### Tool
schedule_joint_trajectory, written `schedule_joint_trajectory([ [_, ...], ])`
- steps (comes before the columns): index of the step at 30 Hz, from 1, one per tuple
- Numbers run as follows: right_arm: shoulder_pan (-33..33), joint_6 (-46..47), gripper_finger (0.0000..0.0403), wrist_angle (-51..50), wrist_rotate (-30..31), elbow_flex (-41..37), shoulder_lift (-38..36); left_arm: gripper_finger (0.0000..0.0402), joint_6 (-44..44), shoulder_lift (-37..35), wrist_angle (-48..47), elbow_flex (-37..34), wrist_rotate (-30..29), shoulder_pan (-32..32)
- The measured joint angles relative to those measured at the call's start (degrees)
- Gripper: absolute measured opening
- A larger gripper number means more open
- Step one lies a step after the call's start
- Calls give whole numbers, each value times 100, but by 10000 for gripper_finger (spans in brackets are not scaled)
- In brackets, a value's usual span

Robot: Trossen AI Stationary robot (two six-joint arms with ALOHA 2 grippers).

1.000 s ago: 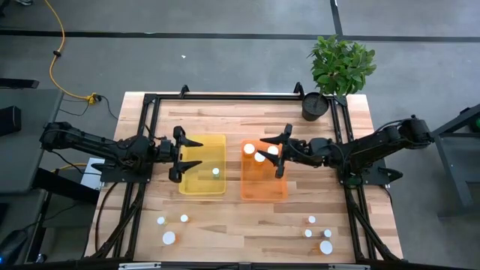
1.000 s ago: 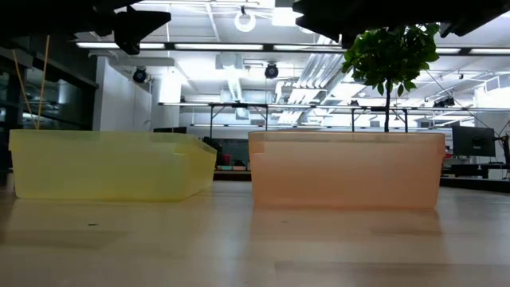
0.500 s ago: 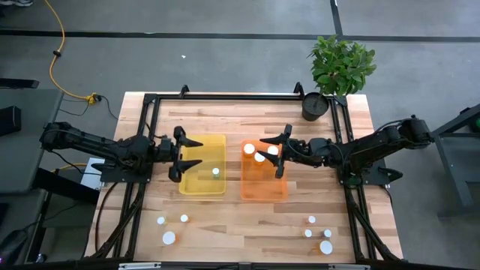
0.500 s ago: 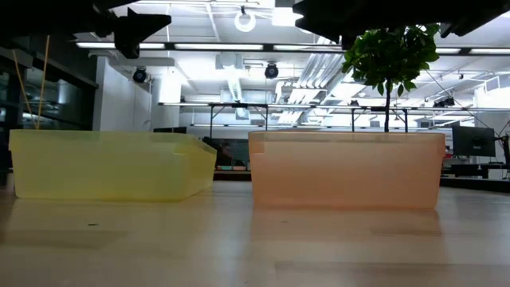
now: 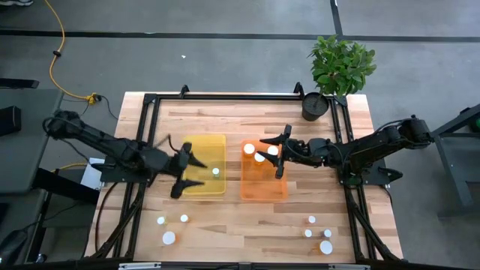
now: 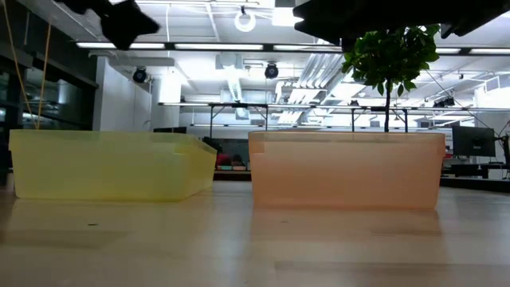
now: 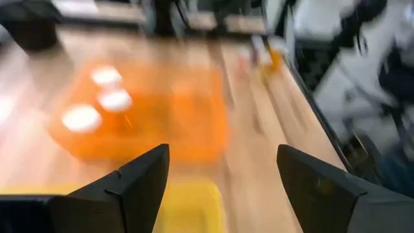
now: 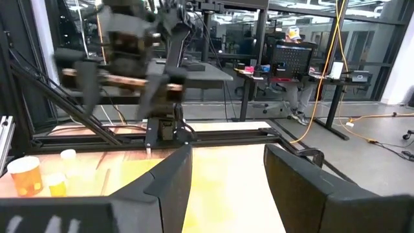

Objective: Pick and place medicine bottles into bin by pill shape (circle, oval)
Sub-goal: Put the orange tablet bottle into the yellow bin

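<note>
My left gripper (image 5: 186,177) is open and empty over the left rim of the yellow bin (image 5: 204,166); it also shows in its wrist view (image 7: 223,188). My right gripper (image 5: 280,154) is open and empty over the orange bin (image 5: 263,186). One white-capped bottle (image 5: 215,172) stands in the yellow bin. Three bottles (image 5: 259,157) stand in the orange bin's far end; they also show in the left wrist view (image 7: 114,100). Three bottles (image 5: 169,238) stand on the table at the near left and several (image 5: 325,246) at the near right.
A black pot with a green plant (image 5: 316,106) stands at the table's far right corner. A dark metal frame (image 5: 225,97) runs along the far edge and both sides. Bare wood lies between the bins and the near bottles (image 5: 240,225).
My left gripper has swung toward the table's near edge and turned toward the near right, still open. The right arm and the bottles have kept still.
</note>
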Motion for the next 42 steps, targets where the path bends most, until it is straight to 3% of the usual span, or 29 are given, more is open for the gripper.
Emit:
schedule_joint_trajectory([
  [6,0,61,185,-1,0,0,0,273,-595,898,-1378,753,-208,-1243],
  [15,0,138,185,-2,0,0,0,273,-761,2110,-1549,856,-362,-2548],
  [27,0,138,185,-16,0,0,0,273,-850,3101,-1569,859,-480,-2734],
  [35,-2,138,185,-38,0,0,0,272,-853,3352,-1701,856,-319,-2734],
  [42,-3,138,185,-46,0,0,0,221,-870,3351,-1694,859,-307,-2734],
])
